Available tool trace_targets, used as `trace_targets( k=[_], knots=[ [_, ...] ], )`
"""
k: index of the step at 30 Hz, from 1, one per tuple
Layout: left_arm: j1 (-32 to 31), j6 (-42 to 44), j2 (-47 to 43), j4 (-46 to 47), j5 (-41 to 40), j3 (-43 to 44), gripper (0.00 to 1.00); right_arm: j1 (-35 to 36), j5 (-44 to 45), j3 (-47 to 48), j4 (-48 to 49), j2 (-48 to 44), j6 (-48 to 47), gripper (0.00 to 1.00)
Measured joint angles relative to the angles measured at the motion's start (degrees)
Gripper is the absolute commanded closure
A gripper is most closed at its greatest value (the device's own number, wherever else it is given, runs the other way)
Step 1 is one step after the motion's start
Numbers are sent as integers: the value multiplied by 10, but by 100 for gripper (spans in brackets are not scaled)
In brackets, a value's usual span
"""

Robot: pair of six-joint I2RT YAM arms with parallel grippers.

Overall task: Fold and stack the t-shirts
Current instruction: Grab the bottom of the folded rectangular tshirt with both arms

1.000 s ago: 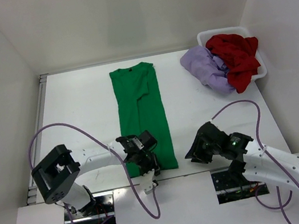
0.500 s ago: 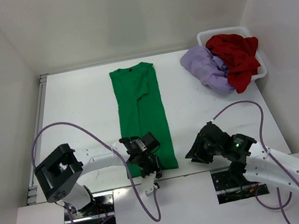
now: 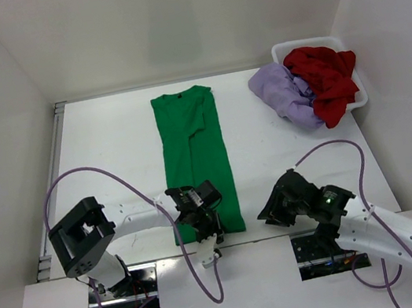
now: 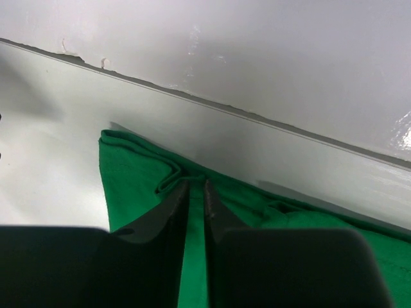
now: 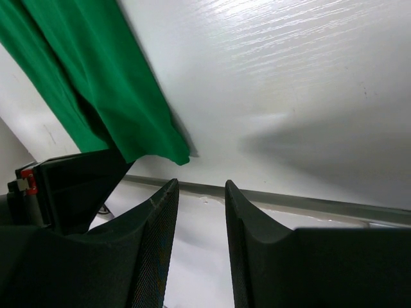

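Cloth is bunching into a small ridge between the left fingers (image 4: 172,206), which are pressing nearly together on the near hem of the green shirt (image 4: 135,170), close to one corner. The ridge is rising off the table (image 4: 45,141) just ahead of the fingertips. That suggests the pinch is gathering all the layers of the hem, which would help if the edge is to be carried as one piece. Beyond those fingertips the shirt is lying as a long narrow strip with its sleeves turned in and its collar at the end farthest from the fingers. That shape is probably why the grip is being taken at the hem, since bringing it toward the collar would halve the length.

The right fingers (image 5: 159,218) are standing spread with nothing between them, hanging low over bare table. The shirt's same hem corner is lying a little ahead of their tips and off to one side, not touching them. They seem to be lining up on that corner so both hands can be raising the hem together and the fold is staying square.

Far beyond the right fingers, well apart from the green shirt, the lavender shirt (image 3: 281,93) is spilling over the side of the white basket (image 3: 277,50). The red shirt (image 3: 323,73) is heaping up inside it. Both are lying crumpled, so the task is looking early.
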Motion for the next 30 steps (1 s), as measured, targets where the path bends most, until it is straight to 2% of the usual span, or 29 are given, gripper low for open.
trace_targets(
  k=[3, 10, 16, 30],
  knots=[
    [0, -1, 1, 4, -3, 0, 91, 0, 0, 0, -3, 0, 0, 60],
    [0, 0, 7, 11, -7, 0, 98, 0, 0, 0, -5, -3, 0, 60],
    [0, -1, 6, 3, -11, 0, 100, 0, 0, 0, -6, -4, 0, 60],
    [0, -2, -26, -88, -61, 13, 100, 0, 0, 0, -6, -3, 0, 60]
  ],
)
